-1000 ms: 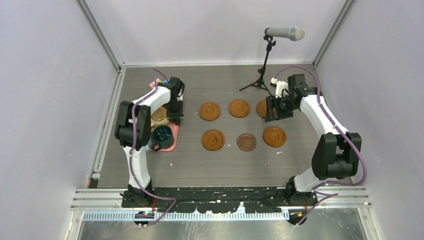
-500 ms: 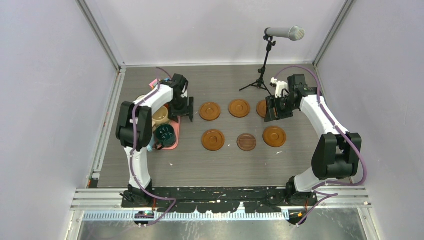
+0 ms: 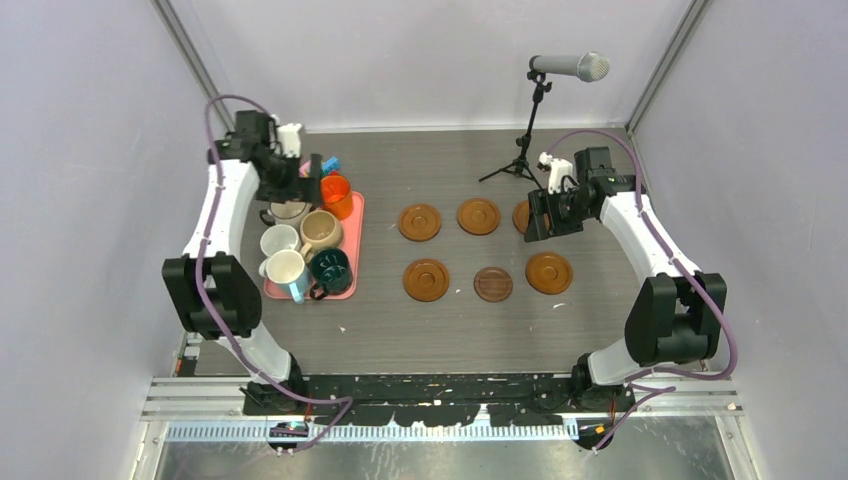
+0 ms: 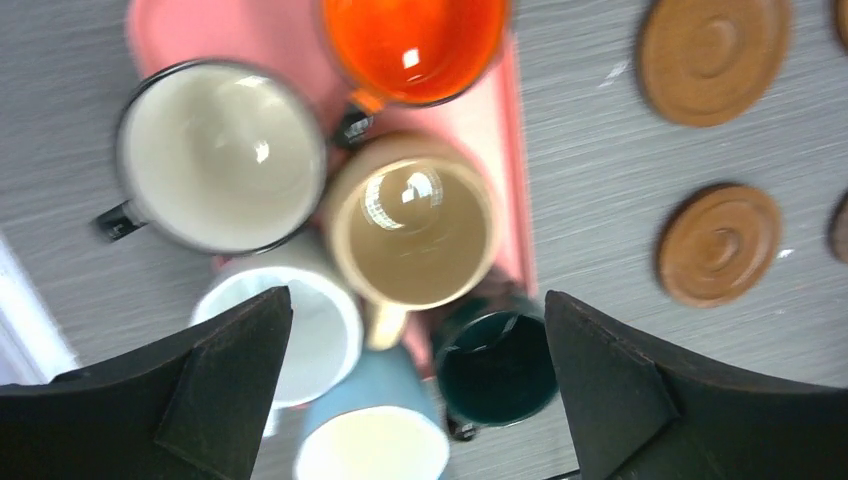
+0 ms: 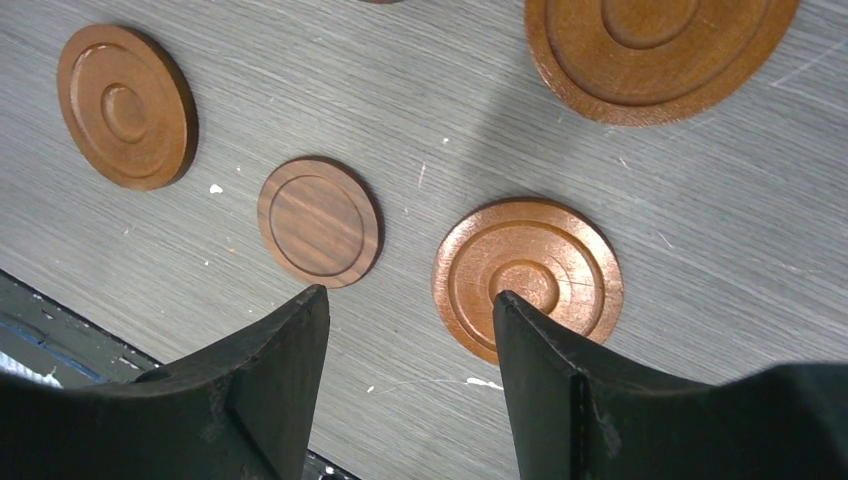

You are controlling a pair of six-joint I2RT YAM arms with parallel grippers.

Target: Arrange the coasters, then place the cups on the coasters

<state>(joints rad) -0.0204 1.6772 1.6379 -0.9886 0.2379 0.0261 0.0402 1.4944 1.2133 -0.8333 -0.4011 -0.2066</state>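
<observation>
From the top camera, you have six coasters (image 3: 420,222) on the desk (image 3: 400,330), in two rows of three right of centre. Five are reddish brown, and the lower-middle one, the dark coaster (image 3: 493,284), is deeper in colour. Your right fingers (image 3: 540,215) cover part of the upper-right coaster. Six cups are clustered on the pink tray (image 3: 352,215) at left, well apart from the coasters: orange cup (image 3: 337,195), cream cup (image 3: 288,212), beige cup (image 3: 320,230), white cup (image 3: 279,241), blue cup (image 3: 290,272) and green cup (image 3: 329,270). Your left fingers (image 3: 315,180) hang at the tray's upper end, just beside the orange cup. One mic stand (image 3: 520,150) is at the upper right.

From the left wrist, your fingers are spread wide and grip nothing. All six cups are below them. Two whole coasters are at right, with slivers of two more at the right edge.

From the right wrist, your fingers are parted and hold nothing. You can count four coasters and a sliver of a fifth at the top edge. The dark coaster is left of centre.
</observation>
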